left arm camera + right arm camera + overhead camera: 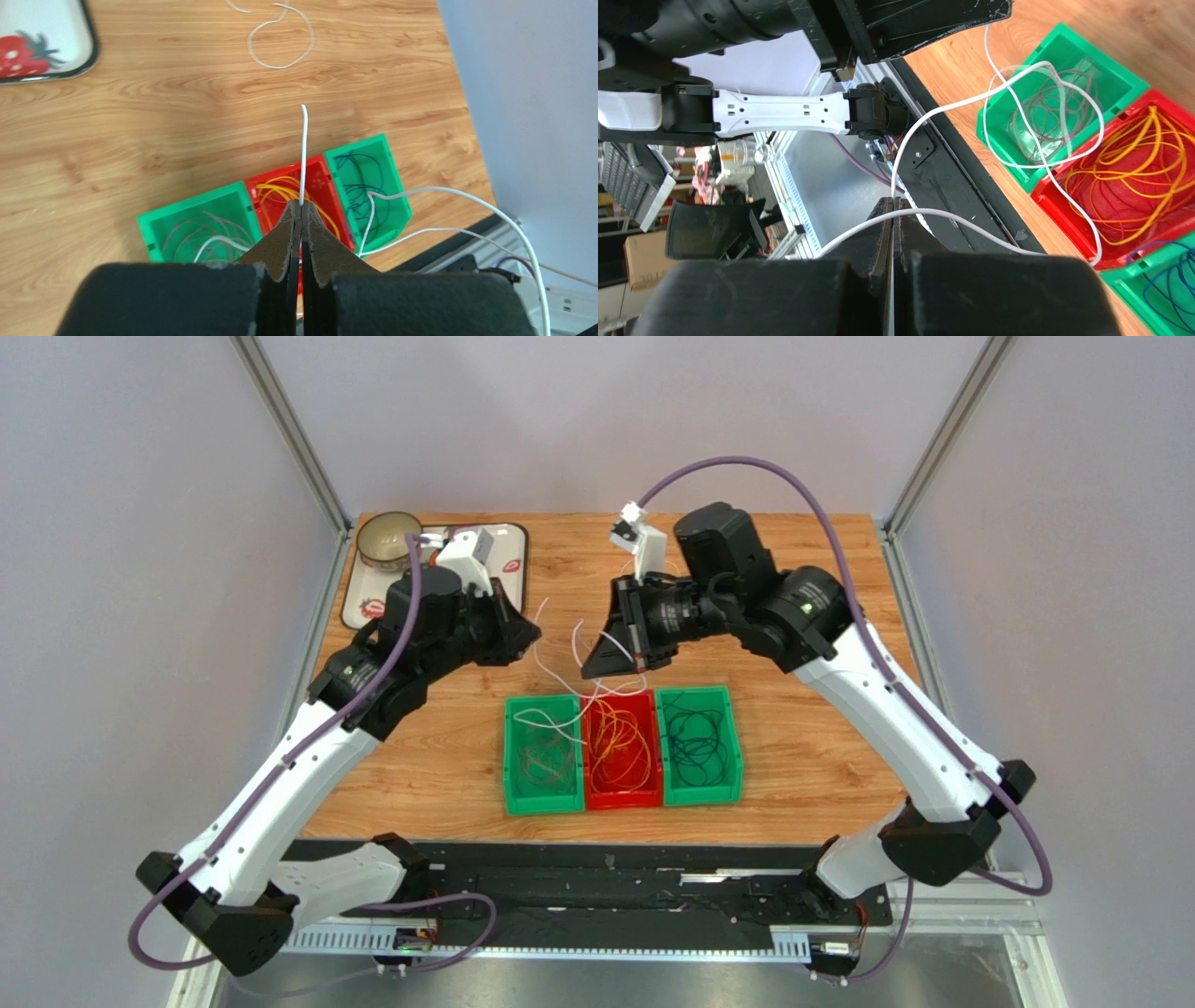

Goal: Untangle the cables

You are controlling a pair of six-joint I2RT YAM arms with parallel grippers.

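Both grippers are held above the table behind three bins. My left gripper (530, 636) is shut on a thin white cable (303, 150), whose free end sticks out past the fingertips in the left wrist view. My right gripper (601, 655) is shut on a white cable (962, 213) that loops down towards the bins. White cable loops (561, 669) hang between the two grippers. The left green bin (544, 787) holds grey-white wires, the red bin (623, 791) holds orange wires (1137, 168), and the right green bin (701, 781) holds dark wires (365, 178).
A loose white cable loop (281, 43) lies on the wooden table behind the bins. A tray with a strawberry print (368, 602) and a round tin (389, 539) stand at the back left. A black rail (589, 875) runs along the near edge.
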